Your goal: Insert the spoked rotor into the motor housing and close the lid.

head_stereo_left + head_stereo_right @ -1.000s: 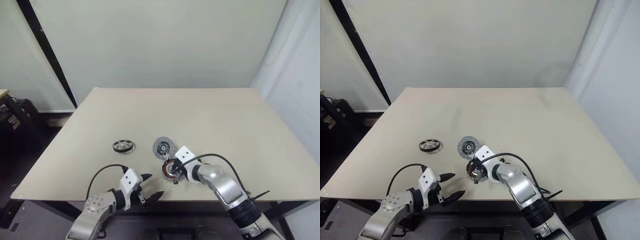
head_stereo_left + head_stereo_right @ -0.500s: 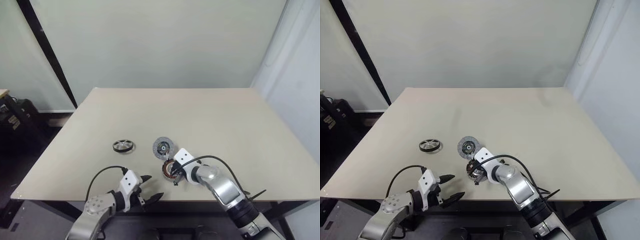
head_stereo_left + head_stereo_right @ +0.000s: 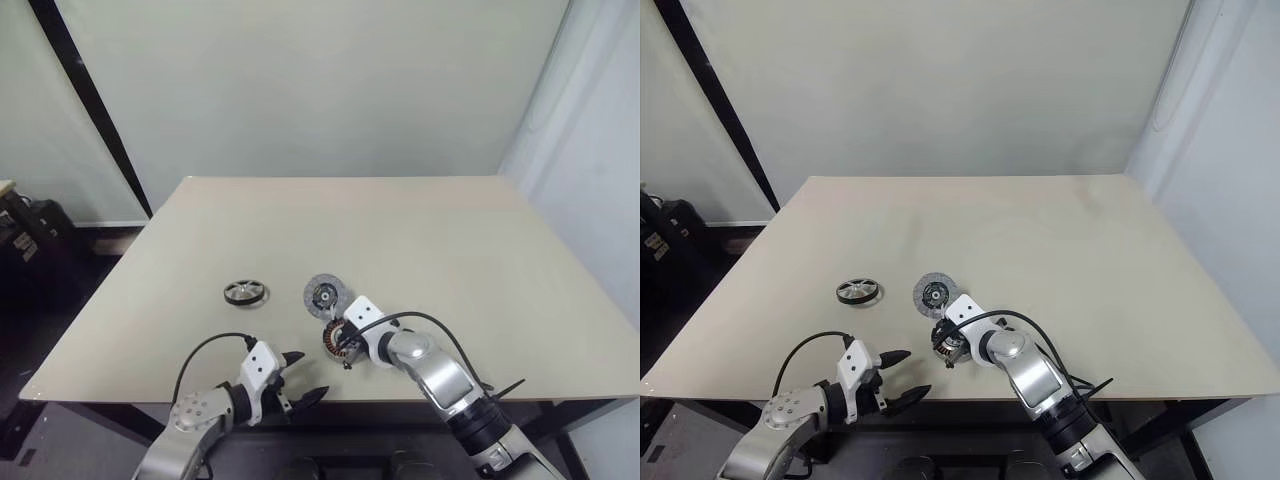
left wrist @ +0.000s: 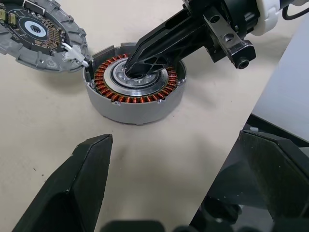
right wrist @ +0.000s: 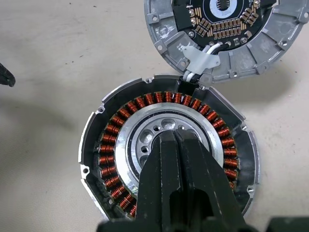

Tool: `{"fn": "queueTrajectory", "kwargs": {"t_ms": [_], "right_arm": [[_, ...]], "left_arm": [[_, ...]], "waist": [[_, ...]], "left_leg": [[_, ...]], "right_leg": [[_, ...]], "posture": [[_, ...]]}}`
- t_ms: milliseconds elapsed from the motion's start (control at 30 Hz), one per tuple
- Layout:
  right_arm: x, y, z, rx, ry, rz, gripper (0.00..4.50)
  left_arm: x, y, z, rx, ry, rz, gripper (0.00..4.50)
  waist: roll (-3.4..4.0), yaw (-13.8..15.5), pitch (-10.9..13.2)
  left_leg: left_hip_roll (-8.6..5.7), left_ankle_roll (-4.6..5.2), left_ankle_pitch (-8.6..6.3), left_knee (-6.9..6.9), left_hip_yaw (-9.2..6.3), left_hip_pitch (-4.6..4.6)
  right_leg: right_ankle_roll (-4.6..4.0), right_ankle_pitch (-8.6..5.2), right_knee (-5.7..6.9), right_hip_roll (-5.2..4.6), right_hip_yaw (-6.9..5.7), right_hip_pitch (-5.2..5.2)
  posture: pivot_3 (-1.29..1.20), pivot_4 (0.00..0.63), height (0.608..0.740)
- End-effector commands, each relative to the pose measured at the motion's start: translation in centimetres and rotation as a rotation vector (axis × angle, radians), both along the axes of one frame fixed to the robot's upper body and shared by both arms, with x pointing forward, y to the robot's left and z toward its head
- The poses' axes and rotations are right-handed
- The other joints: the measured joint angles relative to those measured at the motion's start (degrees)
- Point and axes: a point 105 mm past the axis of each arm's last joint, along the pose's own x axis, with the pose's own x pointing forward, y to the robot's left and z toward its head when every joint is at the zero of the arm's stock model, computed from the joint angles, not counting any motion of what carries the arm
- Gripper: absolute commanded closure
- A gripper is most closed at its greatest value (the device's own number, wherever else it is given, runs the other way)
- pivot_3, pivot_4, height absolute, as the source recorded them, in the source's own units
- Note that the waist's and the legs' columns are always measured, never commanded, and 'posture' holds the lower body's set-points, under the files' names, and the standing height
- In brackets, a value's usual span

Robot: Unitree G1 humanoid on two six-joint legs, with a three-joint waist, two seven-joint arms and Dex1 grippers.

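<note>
The motor housing [image 5: 106,145], ringed with copper windings, lies near the table's front edge. My right gripper [image 5: 171,137] is shut, and its tips rest on the housing's silver centre [image 4: 140,79]. Touching the housing's far side is the lid [image 3: 326,296], a grey disc with a dark centre, joined to it by short white wires [image 5: 203,72]. Left of the lid, the black spoked rotor [image 3: 246,292] lies flat and apart from both grippers. My left gripper [image 3: 308,374] hovers open at the table's front edge, near the housing, with nothing between its fingers.
The beige table [image 3: 420,240] stretches wide and bare beyond the parts. Its front edge [image 3: 120,395] runs just under my left gripper. A black cable [image 3: 440,322] loops from my right wrist.
</note>
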Motion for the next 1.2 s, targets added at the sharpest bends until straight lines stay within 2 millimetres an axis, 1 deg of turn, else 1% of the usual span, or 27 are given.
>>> {"fn": "queueTrajectory", "kwargs": {"t_ms": [33, 167, 233, 300, 367, 400, 433, 467, 533, 567, 633, 700, 767, 967, 1200], "right_arm": [[0.8, 0.8, 3.2, 0.106, -0.075, 0.018, 4.48], [0.4, 1.0, 5.5, 0.235, -0.117, 0.047, 4.48], [0.1, 0.7, 6.0, 0.257, -0.133, 0.061, 4.48], [-0.4, 0.3, 6.0, 0.266, -0.125, 0.080, 4.10], [-0.5, -0.1, 6.1, 0.261, -0.150, 0.078, 3.57], [-0.7, -0.4, 5.9, 0.258, -0.146, 0.082, 3.31], [-0.7, -0.7, 5.9, 0.259, -0.153, 0.077, 2.87], [-0.8, -1.1, 5.8, 0.256, -0.157, 0.067, 2.59], [-0.8, -1.6, 5.7, 0.253, -0.162, 0.048, 1.90], [-0.8, -1.9, 5.6, 0.251, -0.167, 0.034, 1.47], [-0.7, -2.3, 5.7, 0.251, -0.180, 0.015, 0.78], [-0.6, -2.8, 5.7, 0.237, -0.204, -0.005, 0.05], [-0.7, -3.1, 5.5, 0.229, -0.209, -0.022, 0.02], [-0.6, -3.9, 5.9, 0.214, -0.272, -0.057, 0.02], [-0.7, -4.7, 6.0, 0.204, -0.300, -0.089, 0.02]], "left_arm": [[0.4, -0.4, 1.3, -0.017, -0.052, -0.004, 0.00], [0.9, 0.1, 1.9, -0.080, -0.046, 0.064, 0.00], [1.2, 0.6, 2.1, -0.107, -0.042, 0.112, 0.00], [1.5, 1.3, 2.2, -0.124, -0.040, 0.157, 0.00], [1.8, 1.8, 2.4, -0.144, -0.035, 0.201, 0.00], [2.0, 2.4, 2.6, -0.168, -0.028, 0.244, 0.00], [2.3, 3.1, 2.7, -0.188, -0.020, 0.287, 0.00], [2.7, 4.0, 2.8, -0.220, -0.012, 0.351, 0.00], [3.4, 5.3, 3.0, -0.267, 0.010, 0.446, 0.00], [3.7, 5.8, 3.1, -0.296, 0.020, 0.494, 0.00], [4.2, 6.5, 3.3, -0.337, 0.041, 0.554, 0.00], [5.3, 7.5, 3.2, -0.404, 0.075, 0.663, 0.00], [6.4, 8.3, 3.0, -0.471, 0.113, 0.766, 0.00], [8.9, 9.9, 1.9, -0.596, 0.195, 0.976, 0.00], [11.4, 11.2, 1.0, -0.694, 0.240, 1.132, 0.00]], "waist": [[0.00, 0.00, 0.00], [-0.01, 0.02, 0.00], [-0.01, 0.03, 0.00], [-0.01, 0.04, 0.00], [-0.01, 0.02, 0.00], [-0.01, 0.02, 0.00], [-0.02, 0.02, 0.00], [-0.03, 0.02, 0.00], [-0.03, 0.03, 0.00], [-0.03, 0.03, 0.00], [-0.03, 0.04, 0.00], [-0.04, 0.07, 0.00], [-0.09, 0.12, -0.02], [-0.20, 0.04, -0.04], [-0.28, 0.07, -0.05]], "left_leg": [[0.00, 0.00, 0.00, 0.00, 0.00, -0.01], [-0.02, 0.00, 0.00, -0.02, -0.01, -0.04], [-0.02, 0.00, 0.00, -0.06, -0.03, -0.04], [-0.02, 0.00, 0.00, -0.08, -0.06, -0.03], [-0.02, 0.00, 0.00, -0.08, -0.05, -0.03], [-0.02, 0.00, 0.00, -0.07, -0.04, -0.03], [-0.03, 0.00, 0.00, -0.06, -0.02, -0.04], [-0.02, 0.00, 0.00, -0.04, -0.02, -0.03], [-0.01, 0.00, 0.00, -0.02, -0.03, -0.04], [0.00, 0.00, -0.01, -0.02, -0.04, -0.03], [0.00, -0.01, 0.00, -0.01, -0.05, -0.02], [-0.01, -0.01, 0.00, 0.04, -0.05, -0.03], [-0.06, 0.00, 0.00, 0.08, -0.08, -0.03], [-0.10, -0.01, 0.00, 0.11, -0.12, 0.00], [-0.12, -0.01, 0.01, 0.11, -0.12, -0.01]], "right_leg": [[0.00, 0.00, 0.00, 0.00, 0.00, 0.00], [0.00, 0.00, -0.01, -0.01, 0.01, -0.02], [0.01, 0.00, -0.02, -0.01, 0.00, -0.02], [0.01, 0.00, -0.02, -0.01, -0.03, -0.02], [0.00, 0.00, -0.02, -0.01, -0.02, 0.00], [0.00, 0.00, -0.02, -0.02, -0.01, 0.00], [0.00, 0.00, -0.04, -0.03, 0.00, 0.00], [0.00, 0.00, -0.04, -0.03, 0.00, 0.00], [0.00, 0.00, -0.04, -0.03, -0.02, -0.01], [0.00, 0.00, -0.03, -0.03, -0.03, 0.00], [0.00, 0.00, -0.03, -0.02, -0.04, 0.01], [0.00, 0.00, -0.03, -0.02, -0.04, 0.03], [0.01, 0.00, -0.04, -0.02, -0.05, 0.10], [0.02, 0.01, -0.08, -0.02, -0.06, 0.33], [0.03, 0.01, -0.09, -0.01, -0.05, 0.36]], "posture": [[0.00, 0.000, 0.740], [0.00, 0.000, 0.740], [0.00, 0.000, 0.740], [0.00, 0.000, 0.740], [0.00, 0.000, 0.740], [0.00, 0.000, 0.740], [0.00, 0.000, 0.740], [0.00, 0.000, 0.740], [0.00, 0.000, 0.740], [0.00, 0.000, 0.740], [0.00, 0.000, 0.740], [0.00, 0.000, 0.740], [0.00, 0.000, 0.740], [0.00, 0.000, 0.740], [0.00, 0.000, 0.740]]}}
